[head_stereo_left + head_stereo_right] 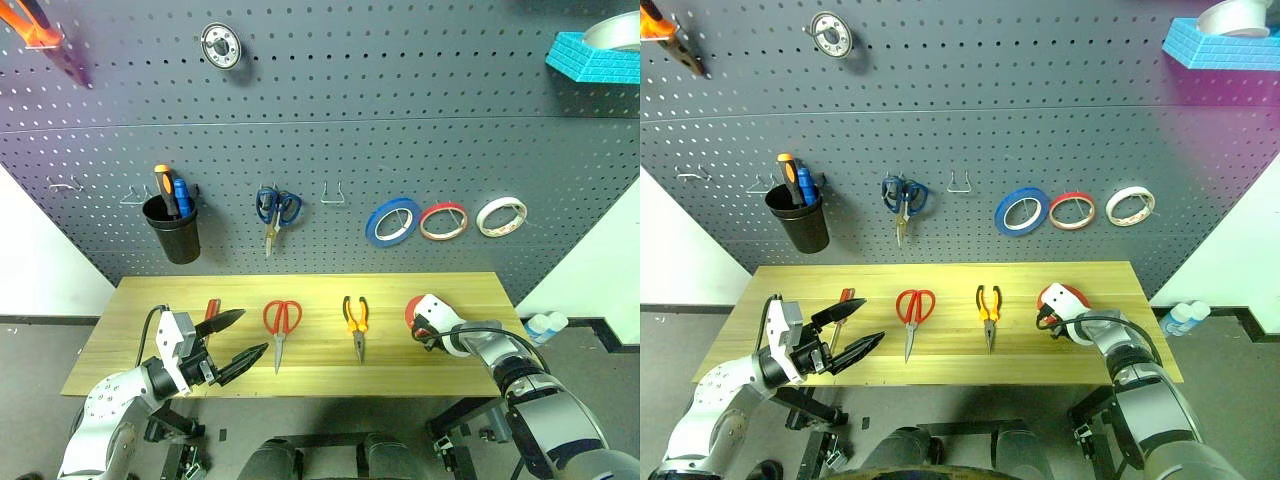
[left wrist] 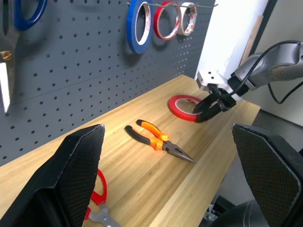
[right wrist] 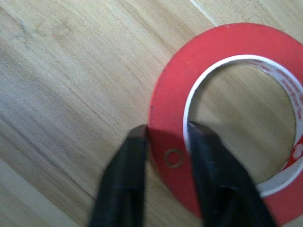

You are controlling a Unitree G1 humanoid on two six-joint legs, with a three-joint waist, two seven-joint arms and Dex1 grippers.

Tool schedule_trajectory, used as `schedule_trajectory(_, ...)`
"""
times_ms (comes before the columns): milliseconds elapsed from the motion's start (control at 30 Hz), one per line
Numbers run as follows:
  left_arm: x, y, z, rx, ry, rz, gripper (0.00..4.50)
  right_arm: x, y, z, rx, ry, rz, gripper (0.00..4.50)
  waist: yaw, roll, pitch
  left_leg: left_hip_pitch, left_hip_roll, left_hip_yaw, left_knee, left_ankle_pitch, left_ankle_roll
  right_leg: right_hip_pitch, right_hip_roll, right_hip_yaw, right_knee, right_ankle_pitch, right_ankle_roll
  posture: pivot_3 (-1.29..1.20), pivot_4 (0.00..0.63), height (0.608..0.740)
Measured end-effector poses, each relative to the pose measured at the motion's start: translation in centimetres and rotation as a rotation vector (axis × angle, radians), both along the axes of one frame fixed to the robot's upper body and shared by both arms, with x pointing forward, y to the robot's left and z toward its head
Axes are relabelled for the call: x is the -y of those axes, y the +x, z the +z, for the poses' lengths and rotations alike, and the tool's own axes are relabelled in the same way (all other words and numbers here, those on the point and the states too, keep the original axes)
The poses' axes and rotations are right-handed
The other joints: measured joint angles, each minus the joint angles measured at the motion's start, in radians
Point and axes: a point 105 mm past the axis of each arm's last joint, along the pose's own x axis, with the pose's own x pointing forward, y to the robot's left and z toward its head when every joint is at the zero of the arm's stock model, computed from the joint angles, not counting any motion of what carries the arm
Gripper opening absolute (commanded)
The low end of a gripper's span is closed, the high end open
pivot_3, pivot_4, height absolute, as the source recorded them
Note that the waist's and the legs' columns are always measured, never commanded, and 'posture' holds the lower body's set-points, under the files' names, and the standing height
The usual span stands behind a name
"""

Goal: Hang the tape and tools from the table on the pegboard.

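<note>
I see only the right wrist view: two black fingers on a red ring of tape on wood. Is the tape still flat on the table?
Observer: Yes. In the left wrist view the tape lies flat on the table, with the right gripper shut on its near wall.
Operator: What else remains on the table?
Observer: Pliers, red scissors and a red utility knife, all to the robot's left of the tape.
Operator: Is there a free hook on the pegboard?
Observer: One bare hook hangs between the blue scissors and the blue roll.
</note>
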Motion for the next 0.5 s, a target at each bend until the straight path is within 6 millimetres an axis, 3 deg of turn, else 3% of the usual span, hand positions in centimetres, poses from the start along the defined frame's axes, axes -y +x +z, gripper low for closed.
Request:
schedule_trajectory(233, -0.4, -0.1, -0.7, -0.026, -0.003, 0.007, 4.5, 0.2, 0.1, 0.1, 0.005, -0.005, -0.009, 0.65, 0.0, -0.001, 0.002, 0.0, 0.0, 0.0, 0.0, 0.0, 0.0, 0.0, 0.0, 0.0, 0.0, 0.0, 0.0, 0.04, 0.056, 0.74)
schedule_trajectory(500, -0.4, 0.0, -0.8, -0.02, -0.016, 0.015, 4.5, 0.3, 0.2, 1.1, 0.104, 0.206, -0.131, 0.65, -0.001, 0.001, 0.011, -0.002, 0.0, 0.0, -0.001, 0.0, 0.0, -0.002, 0.0, 0.0, -0.001, 0.0, 0.0, 0.02, 0.049, 0.74)
